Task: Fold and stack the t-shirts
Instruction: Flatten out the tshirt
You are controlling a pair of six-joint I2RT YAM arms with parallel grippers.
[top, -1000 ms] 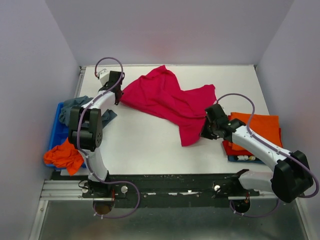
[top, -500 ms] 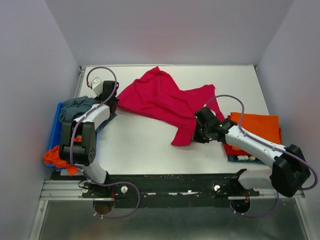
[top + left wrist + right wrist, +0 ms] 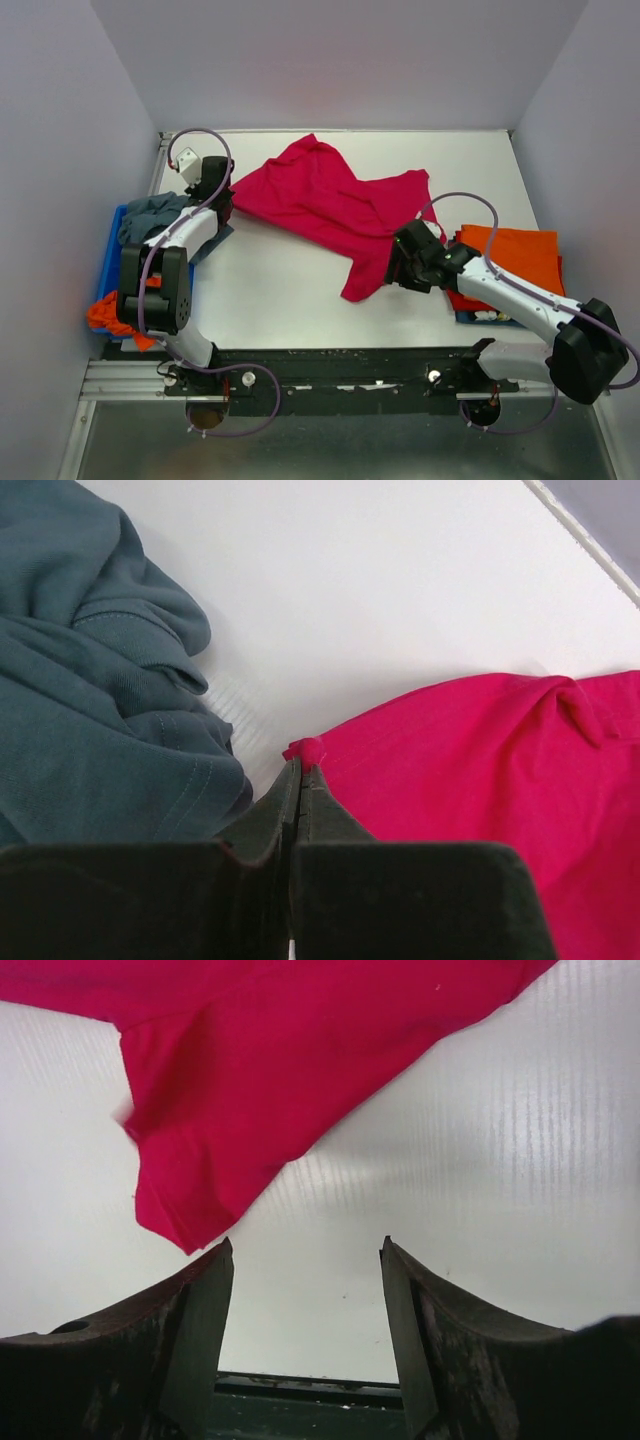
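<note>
A crimson t-shirt [image 3: 325,205] lies spread and rumpled across the middle of the white table [image 3: 270,290]. At its left corner my left gripper [image 3: 222,195] is shut on a pinch of the crimson cloth [image 3: 306,750], beside a grey-green shirt [image 3: 90,710]. My right gripper [image 3: 395,270] stands open just off the shirt's lower tail [image 3: 250,1100], nothing between its fingers [image 3: 195,1330]. An orange folded t-shirt [image 3: 515,255] lies on a stack at the right.
A blue bin [image 3: 112,265] at the left table edge holds the grey-green shirt [image 3: 150,212] and an orange garment [image 3: 125,310]. A dark folded item [image 3: 490,317] shows under the orange stack. Grey walls close in the table at back and sides.
My right gripper has opened and let go of the crimson shirt's tail, which now lies on the table. The left gripper drew its corner left toward the bin, then held still.
</note>
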